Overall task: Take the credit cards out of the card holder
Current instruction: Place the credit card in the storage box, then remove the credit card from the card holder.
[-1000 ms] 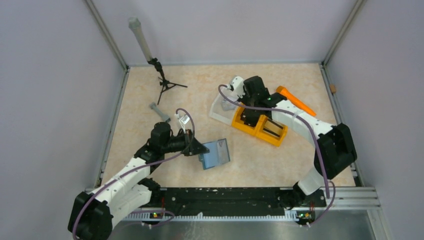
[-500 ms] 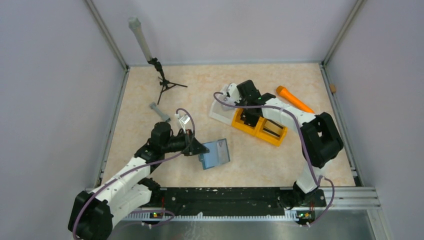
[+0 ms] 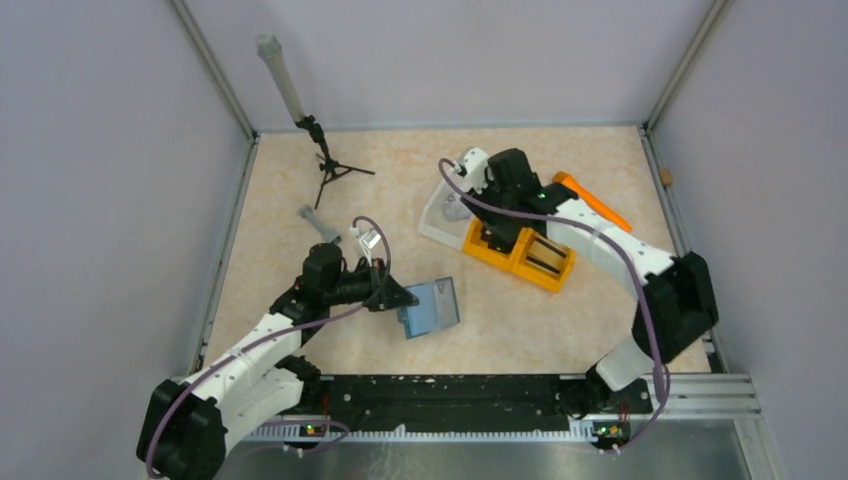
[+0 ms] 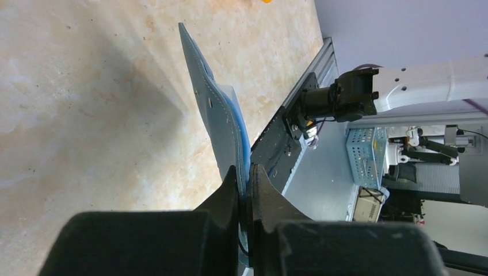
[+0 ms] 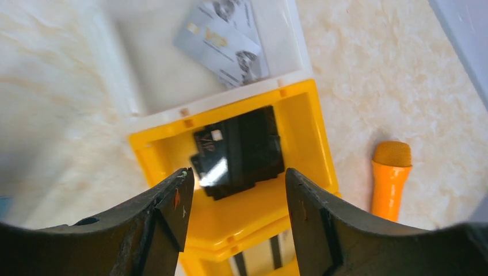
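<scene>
The card holder (image 3: 430, 308) sits near the middle of the table (image 3: 560, 320), on the near-left side. My left gripper (image 3: 400, 297) is clenched on its left edge alone. From my left wrist the holder (image 4: 221, 121) shows edge-on, a thin teal flap pinched at the very tips. I cannot tell whether it rests on the table or hangs just above it, nor whether any card is left inside.

That shallow bite is my main worry. If a card sticks in its pocket, a pull could twist the holder on the pinch or drag it out of my grip altogether. The loose flap might also fold over and hide the pockets.

My right gripper (image 5: 236, 195) is farther back and a little to the right, well apart from the holder. Its jaws are released and empty above the yellow bin (image 5: 299, 115), where a black card (image 5: 239, 152) lies. Silver cards (image 5: 227, 37) lie in the white tray (image 5: 144, 75) beyond. Swinging back low, I could clip the bin's wall and shove it against the tray, or knock the orange handle (image 5: 391, 172) beside it.
</scene>
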You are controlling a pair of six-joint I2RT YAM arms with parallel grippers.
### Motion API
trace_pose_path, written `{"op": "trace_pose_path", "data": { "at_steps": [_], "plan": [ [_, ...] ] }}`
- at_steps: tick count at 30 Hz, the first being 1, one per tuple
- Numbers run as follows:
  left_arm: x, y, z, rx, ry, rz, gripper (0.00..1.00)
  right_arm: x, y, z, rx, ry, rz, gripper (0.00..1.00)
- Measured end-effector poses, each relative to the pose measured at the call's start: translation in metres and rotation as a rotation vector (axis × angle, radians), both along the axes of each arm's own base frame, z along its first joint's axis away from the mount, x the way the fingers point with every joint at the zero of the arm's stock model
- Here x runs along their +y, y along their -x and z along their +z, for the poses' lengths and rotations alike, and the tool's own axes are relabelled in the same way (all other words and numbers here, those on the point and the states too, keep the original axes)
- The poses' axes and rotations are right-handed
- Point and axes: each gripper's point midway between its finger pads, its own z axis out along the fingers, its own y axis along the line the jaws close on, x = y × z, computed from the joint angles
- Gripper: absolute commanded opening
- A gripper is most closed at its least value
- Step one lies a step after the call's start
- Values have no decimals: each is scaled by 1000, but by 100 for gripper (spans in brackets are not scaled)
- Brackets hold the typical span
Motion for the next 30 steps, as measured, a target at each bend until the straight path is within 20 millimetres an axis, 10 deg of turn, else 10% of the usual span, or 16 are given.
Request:
{"op": "trace_pose_path", "data": {
  "at_steps": [7, 21, 30],
  "plan": [
    [-4, -4, 13, -20, 49, 6, 0, 17, 57, 54, 7, -427, -49, 82],
    [-14, 2, 49, -52, 221, -42, 0, 25, 174, 17, 325, -943, -100, 99],
    [-18, 8, 80, -86, 329, -87, 0, 45, 193, 32, 448, -1152, -41, 87]
  ]
}}
